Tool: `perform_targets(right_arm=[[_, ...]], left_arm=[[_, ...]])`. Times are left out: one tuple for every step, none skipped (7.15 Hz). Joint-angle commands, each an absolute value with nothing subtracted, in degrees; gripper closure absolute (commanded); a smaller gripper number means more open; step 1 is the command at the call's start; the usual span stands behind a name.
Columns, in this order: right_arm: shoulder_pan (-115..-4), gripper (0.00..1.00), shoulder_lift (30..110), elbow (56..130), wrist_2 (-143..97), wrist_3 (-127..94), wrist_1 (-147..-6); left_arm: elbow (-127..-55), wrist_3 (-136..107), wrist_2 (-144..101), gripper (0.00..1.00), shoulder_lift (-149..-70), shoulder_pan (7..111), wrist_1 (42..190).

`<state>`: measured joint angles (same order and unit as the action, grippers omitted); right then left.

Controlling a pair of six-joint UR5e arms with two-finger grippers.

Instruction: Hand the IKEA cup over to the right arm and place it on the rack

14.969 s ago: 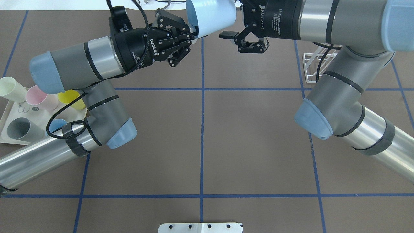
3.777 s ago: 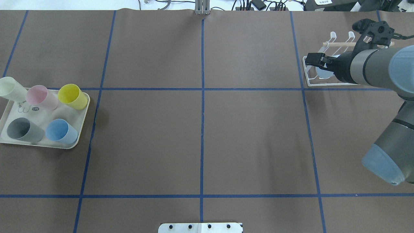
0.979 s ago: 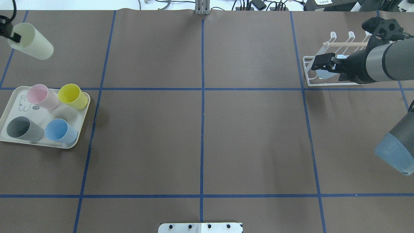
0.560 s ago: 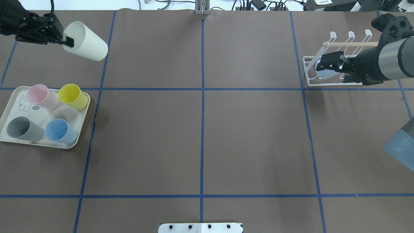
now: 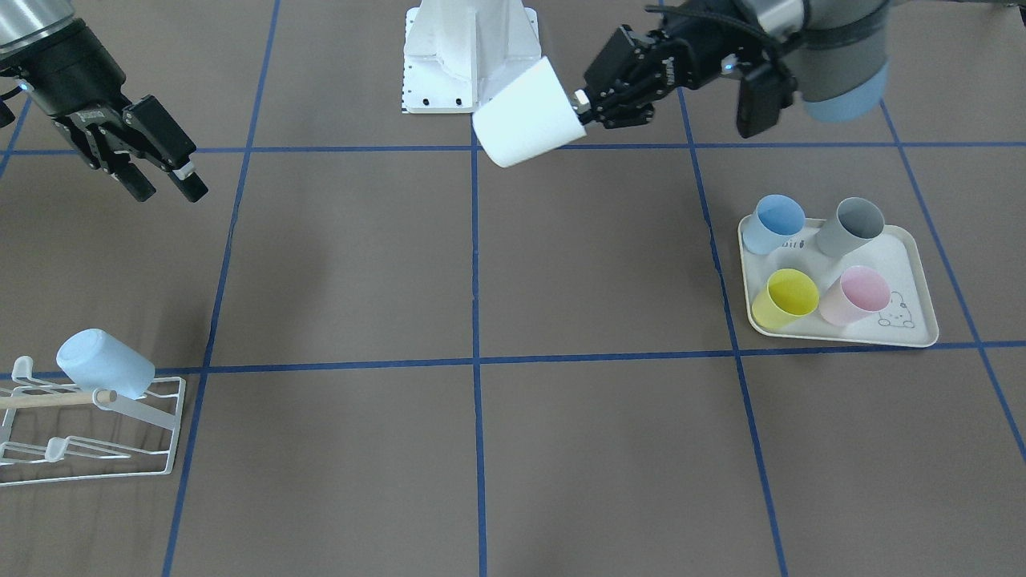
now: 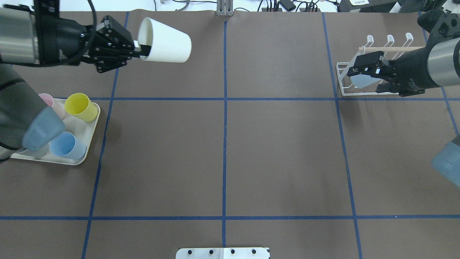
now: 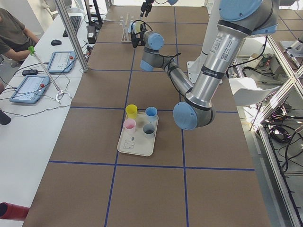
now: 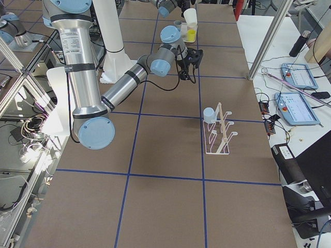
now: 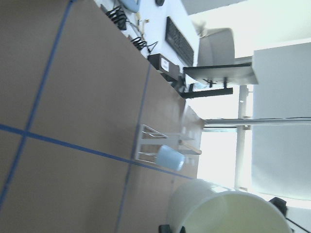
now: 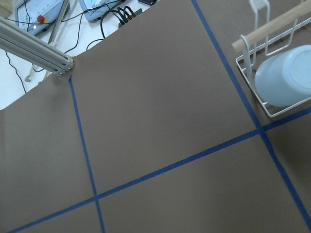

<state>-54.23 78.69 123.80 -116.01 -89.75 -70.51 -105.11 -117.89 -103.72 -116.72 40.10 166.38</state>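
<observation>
Upper left in overhead, your left pincer (image 6: pixel 142 50) clamps the white cup (image 6: pixel 165 36) by its rim only; it could slip at handover. Upper right, right pincer (image 6: pixel 363 73) hangs released near the rack (image 6: pixel 381 48) carrying 1 blue cup (image 5: pixel 104 365).

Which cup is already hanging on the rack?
The pale blue cup, inverted over a prong of the rack. The white cup is held by the left gripper; the other four stand on the tray.

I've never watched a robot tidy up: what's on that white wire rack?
One pale blue cup sits upside down and tilted at one end of the rack. The prong it sits on is hidden inside the cup. The other prongs are bare.
</observation>
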Motion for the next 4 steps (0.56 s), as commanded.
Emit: perform_targets(right_arm=[[-53.79,0.00,72.10,123.31,-115.93,-100.68,-69.62],[-53.70,0.00,70.94,121.74,-115.67,-106.90,-62.04],[-53.44,0.00,70.93,118.25,-115.58,-114.01,-51.17],[-53.35,0.00,71.01,115.52,-115.40,-118.00,-41.49]], left_arm=[[-101.37,-122.50,-92.39,1.00,-118.12,33.93,179.06],[-98.38,-124.61,-92.11,1.00,-119.17,33.93,183.73],[-97.83,-125.76,-92.11,1.00,-119.18,33.93,185.26],[-97.74,-125.86,-92.11,1.00,-119.35,33.93,185.27]])
